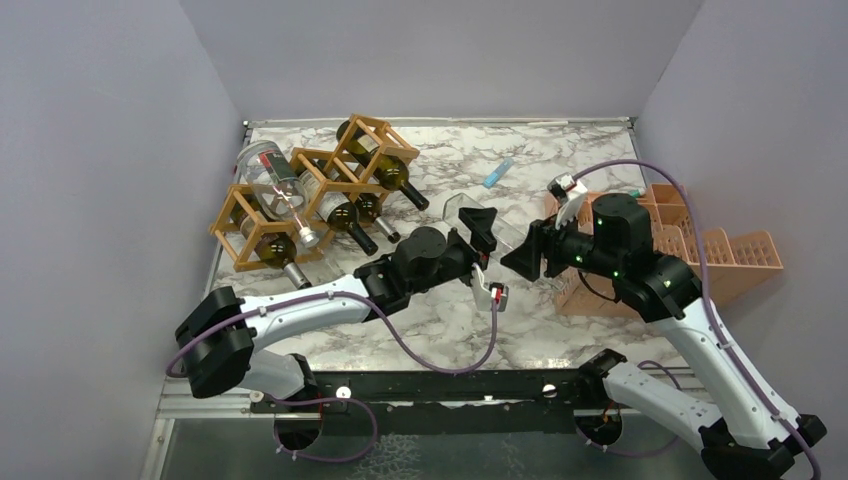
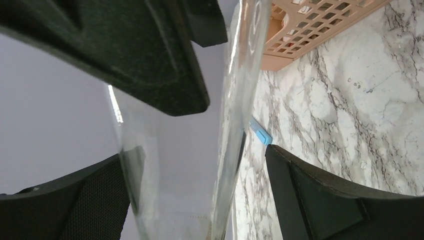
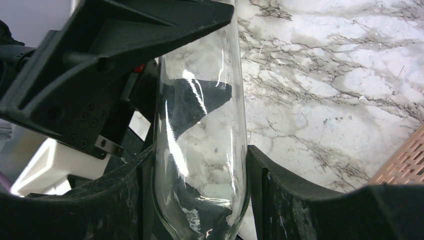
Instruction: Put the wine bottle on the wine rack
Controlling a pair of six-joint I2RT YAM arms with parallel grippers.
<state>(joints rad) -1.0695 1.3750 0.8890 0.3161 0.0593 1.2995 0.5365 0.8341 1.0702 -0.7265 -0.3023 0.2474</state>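
Observation:
A clear glass wine bottle (image 1: 460, 208) hangs over the table's middle between both grippers. My right gripper (image 1: 540, 235) is shut on it; in the right wrist view both fingers press the bottle's sides (image 3: 200, 130) around the gripper's centre (image 3: 197, 152). My left gripper (image 1: 484, 250) is open around the bottle (image 2: 175, 165). In the left wrist view (image 2: 195, 160) its left finger (image 2: 75, 200) lies against the glass and its right finger (image 2: 325, 200) stands apart. The light-brown wooden wine rack (image 1: 300, 190) sits at the far left with several bottles in it.
A salmon-pink gridded crate (image 1: 720, 250) stands at the right, close behind the right arm; it also shows in the left wrist view (image 2: 310, 25) and the right wrist view (image 3: 405, 165). A small blue object (image 1: 498, 173) lies on the marble table behind the bottle.

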